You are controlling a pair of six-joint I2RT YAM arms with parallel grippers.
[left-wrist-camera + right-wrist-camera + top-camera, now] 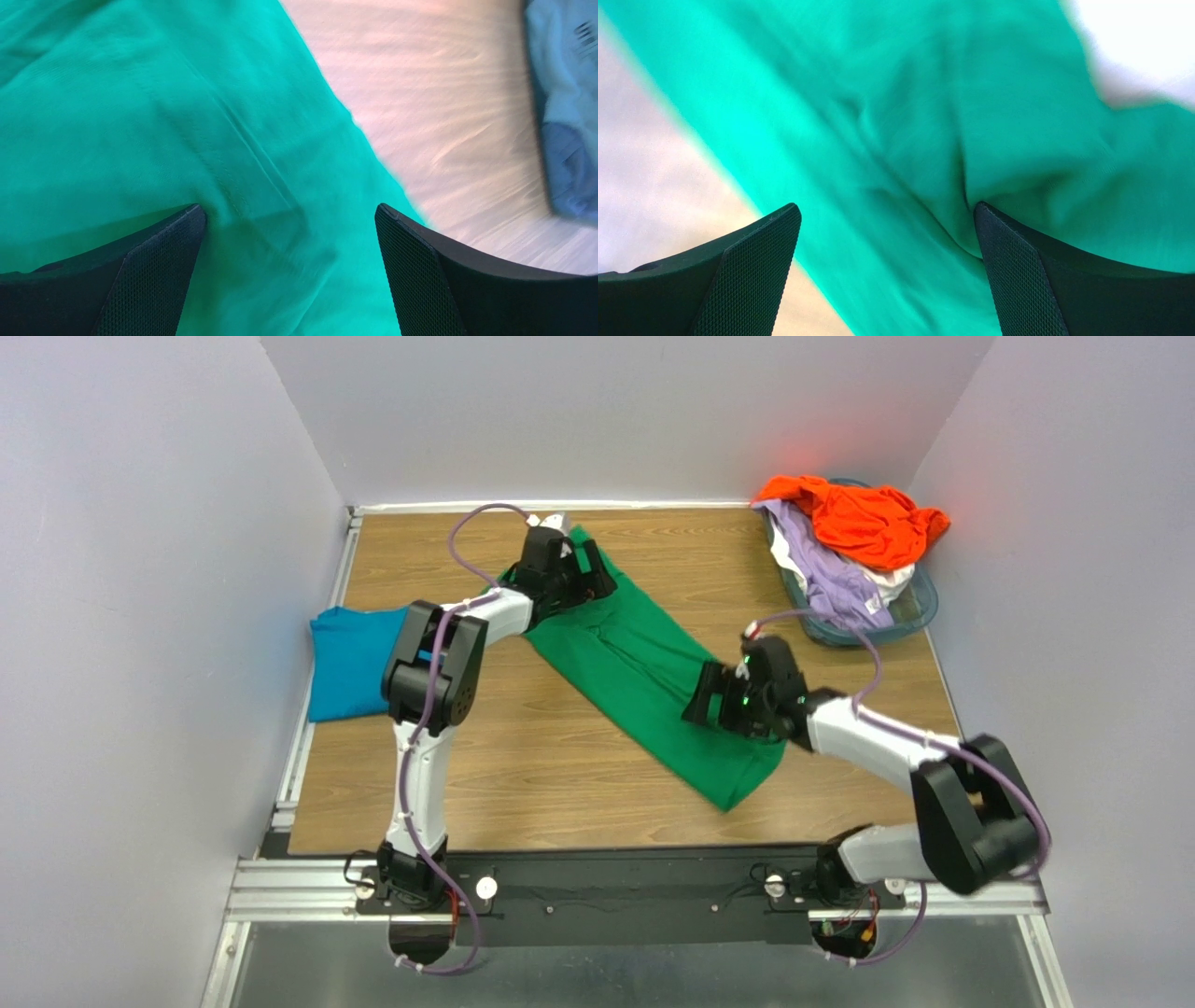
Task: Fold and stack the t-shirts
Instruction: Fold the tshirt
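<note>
Spread shirt (638, 665) diagonal across table (561, 770) centre, folded shirt (348, 661) at left edge, basket (909, 611) holding piled shirts (856, 525) far right

We see a brown wood-grain worktop (561, 784), boxed in by plain white walls (140, 546) on 3 sides. Far-right corner: a clear bluish plastic basket (905, 620) w/ a rounded rim. Near edge: a silver aluminium rail (295, 889) runs left to right.

Your top camera looks down from high behind the arm bases (417, 875), far enough back to take in the whole wooden table (561, 770). Each wrist camera faces down between its own pair, left fingers (151, 280) and right fingers (749, 280), very close over cloth. All three views share the green t-shirt (638, 672); left wrist and top also share the teal-blue t-shirt (351, 661).
</note>
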